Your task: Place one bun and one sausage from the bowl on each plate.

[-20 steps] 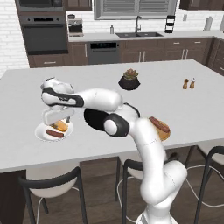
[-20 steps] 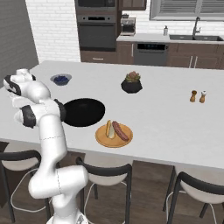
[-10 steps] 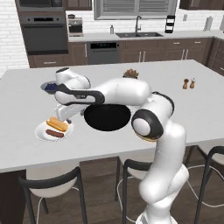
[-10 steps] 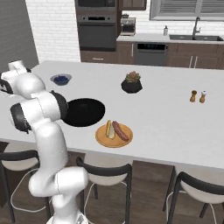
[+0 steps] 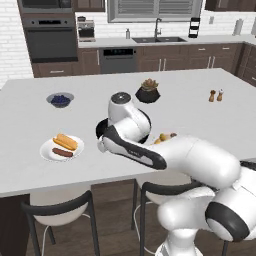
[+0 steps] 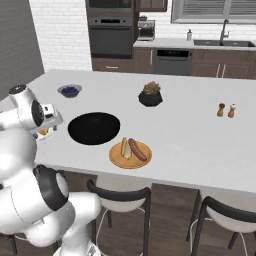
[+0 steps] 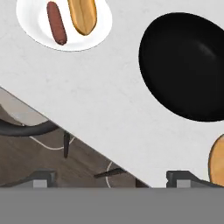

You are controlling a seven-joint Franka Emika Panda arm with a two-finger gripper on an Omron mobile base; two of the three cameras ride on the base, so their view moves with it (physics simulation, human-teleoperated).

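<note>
White island counter (image 6: 190, 135) fronts brown cabinets (image 6: 210, 70).

White counter (image 6: 180, 135) runs across view. Black bowl (image 6: 94, 128) left of centre. Tan plate (image 6: 130, 154) just beside bowl, toward near counter edge; bun (image 6: 123, 148) and sausage (image 6: 137, 149) lie side by side on it. Small bowl of blueberries (image 6: 70, 90) far left. Dark pot with plant (image 6: 150, 95) behind black bowl, well apart. Two shakers (image 6: 226, 110) at right. Stools (image 6: 122, 200) below near edge. Oven (image 6: 111, 36) and sink (image 6: 223, 42) along back wall.
</note>
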